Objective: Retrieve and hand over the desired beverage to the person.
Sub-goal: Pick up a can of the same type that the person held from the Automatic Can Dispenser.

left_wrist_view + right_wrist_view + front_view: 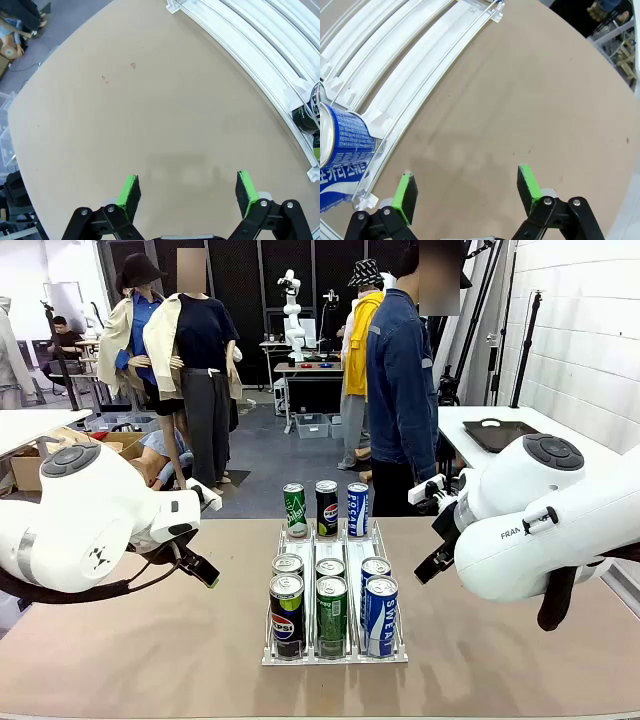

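1. The left tool (187,182) and the right tool (466,179) both stand wide open and empty, above the bare tan bench (150,660), one on each side of the clear plastic three-lane rack (335,657).
2. The black, green and blue aluminium drink cans (331,612) sit untouched in the rack. The person in a blue denim jacket (400,390) gives no visible sign of a choice, so a wrong pick is possible.
3. The cans stand close together. A descending finger may clip a neighbouring can or a lane wall and topple it.
4. The person stands side-on at the far side of the bench. Releasing a can before a hand is ready risks dropping it.

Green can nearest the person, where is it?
In the front view, the far green can stands at the rack's far end, on the robot's left, beside the black Pepsi can.
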Robot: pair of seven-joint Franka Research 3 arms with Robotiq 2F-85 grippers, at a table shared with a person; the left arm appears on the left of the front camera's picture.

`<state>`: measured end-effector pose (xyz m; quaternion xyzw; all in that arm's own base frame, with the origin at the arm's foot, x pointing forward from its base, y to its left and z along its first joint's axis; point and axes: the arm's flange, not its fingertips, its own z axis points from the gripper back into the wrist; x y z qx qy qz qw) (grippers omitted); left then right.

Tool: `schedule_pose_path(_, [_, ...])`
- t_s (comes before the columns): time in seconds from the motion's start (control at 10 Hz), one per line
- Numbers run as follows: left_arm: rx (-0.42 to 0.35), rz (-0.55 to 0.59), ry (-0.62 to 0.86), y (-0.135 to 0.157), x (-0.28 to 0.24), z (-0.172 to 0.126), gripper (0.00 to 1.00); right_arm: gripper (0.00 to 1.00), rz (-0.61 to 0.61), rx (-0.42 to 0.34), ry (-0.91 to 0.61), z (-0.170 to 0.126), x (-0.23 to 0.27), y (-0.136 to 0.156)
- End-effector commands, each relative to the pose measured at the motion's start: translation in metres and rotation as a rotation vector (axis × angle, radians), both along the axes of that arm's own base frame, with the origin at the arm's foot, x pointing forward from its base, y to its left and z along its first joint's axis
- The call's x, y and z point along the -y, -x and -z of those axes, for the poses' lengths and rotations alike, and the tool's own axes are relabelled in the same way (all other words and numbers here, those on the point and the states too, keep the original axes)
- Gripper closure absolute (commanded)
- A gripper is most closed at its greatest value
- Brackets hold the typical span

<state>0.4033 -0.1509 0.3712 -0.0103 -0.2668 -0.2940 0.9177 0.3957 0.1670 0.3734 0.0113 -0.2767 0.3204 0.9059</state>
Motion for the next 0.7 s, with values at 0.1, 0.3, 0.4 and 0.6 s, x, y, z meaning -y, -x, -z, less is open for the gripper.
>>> schedule_pose_path(0.1, [0.000, 0.000, 0.000, 0.0000, 0.0000, -0.0001, 0.00, 0.00, 0.000, 0.000, 0.000, 0.0000, 0.0000, 0.0000])
schedule_pose_path(0.3, [0.000, 0.000, 0.000, 0.0000, 0.0000, -0.0001, 0.00, 0.00, 0.000, 0.000, 0.000, 0.0000, 0.0000, 0.0000])
schedule_pose_path(0.4, [0.000, 0.000, 0.000, 0.0000, 0.0000, -0.0001, 0.00, 0.00, 0.000, 0.000, 0.000, 0.0000, 0.0000, 0.0000])
schedule_pose_path(0.6, [0.000, 0.000, 0.000, 0.0000, 0.0000, -0.0001, 0.00, 0.00, 0.000, 0.000, 0.000, 0.0000, 0.0000, 0.0000])
